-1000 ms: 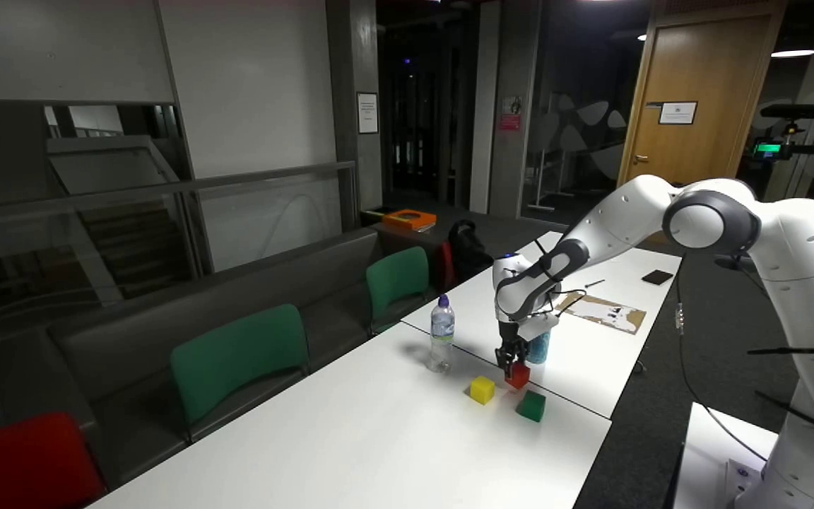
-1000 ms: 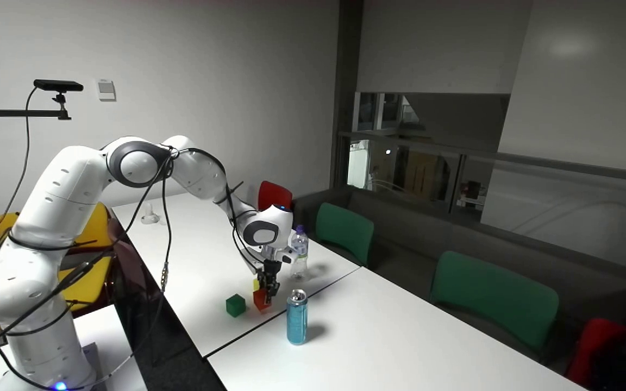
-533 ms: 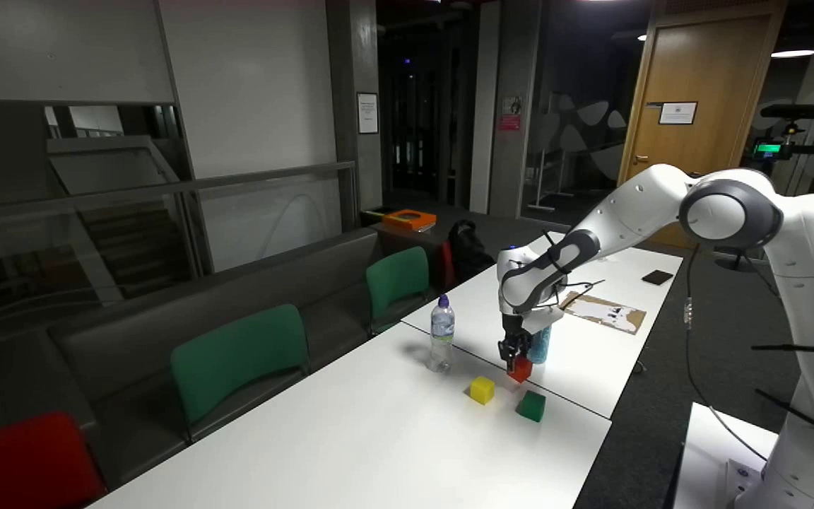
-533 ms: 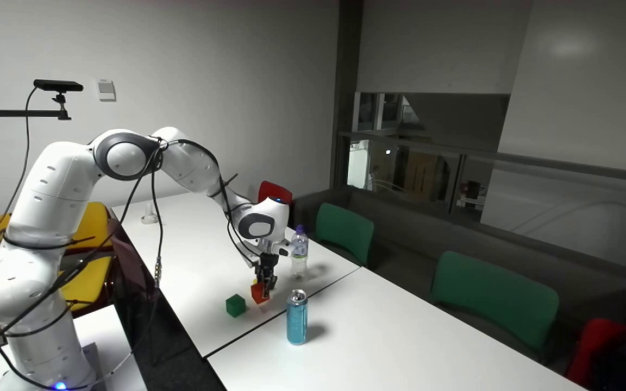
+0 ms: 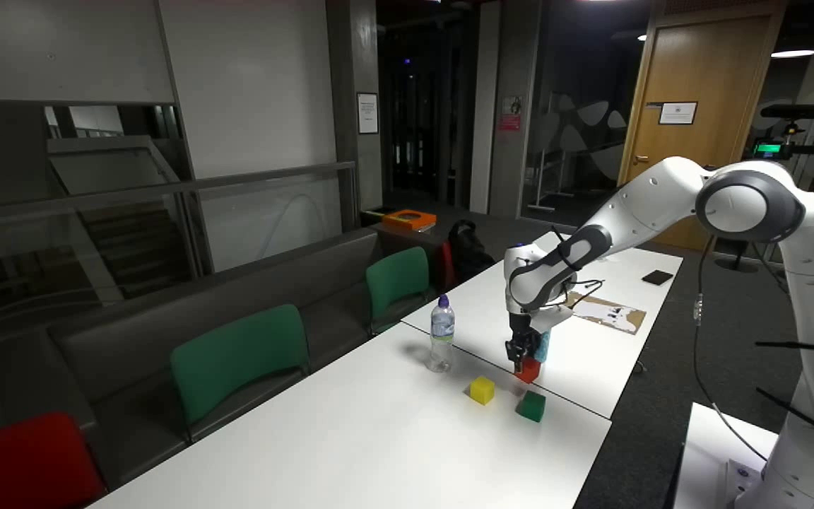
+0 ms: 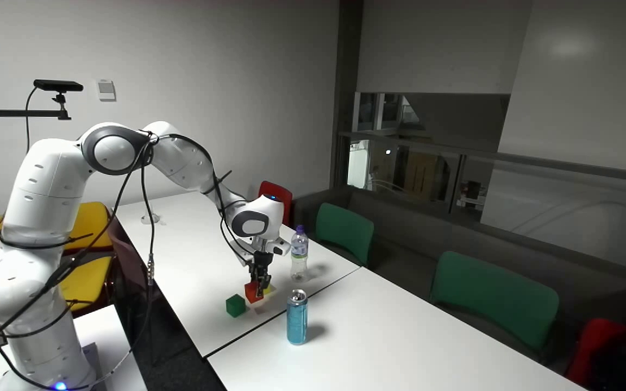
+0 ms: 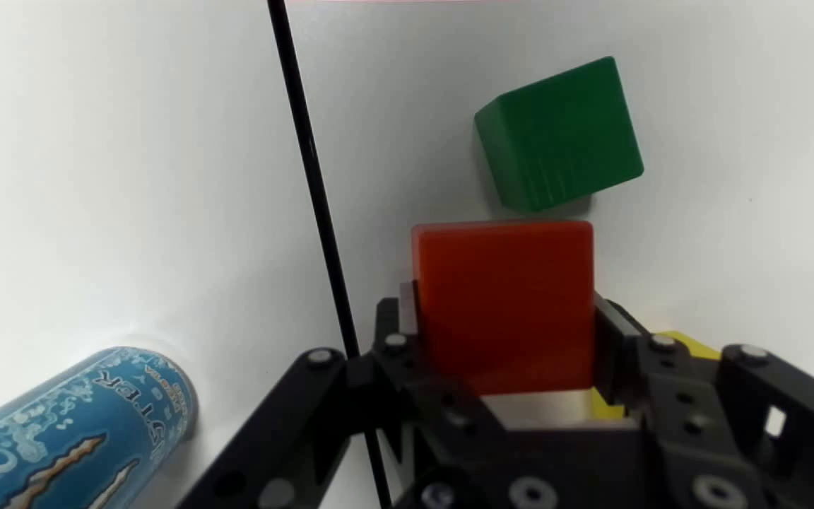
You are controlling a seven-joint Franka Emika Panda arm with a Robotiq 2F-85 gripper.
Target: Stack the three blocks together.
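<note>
Held block (image 5: pixel 530 371) in the gripper (image 7: pixel 506 311) just above the surface (image 5: pixel 350 431), left block (image 5: pixel 482 390) and right block (image 5: pixel 532 407) resting nearer me, bottle (image 5: pixel 441 336) behind the left block and further left, can (image 5: pixel 543 346) behind the gripper, across the seam (image 7: pixel 313 170).

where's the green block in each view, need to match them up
In an exterior view: green block low, right of centre, right of the yellow block.
In an exterior view: green block low, left of centre, left of the red block.
Wrist view: green block upper right of centre.
Shared landmark: blue can, across the table seam from the green block in all three.
</note>
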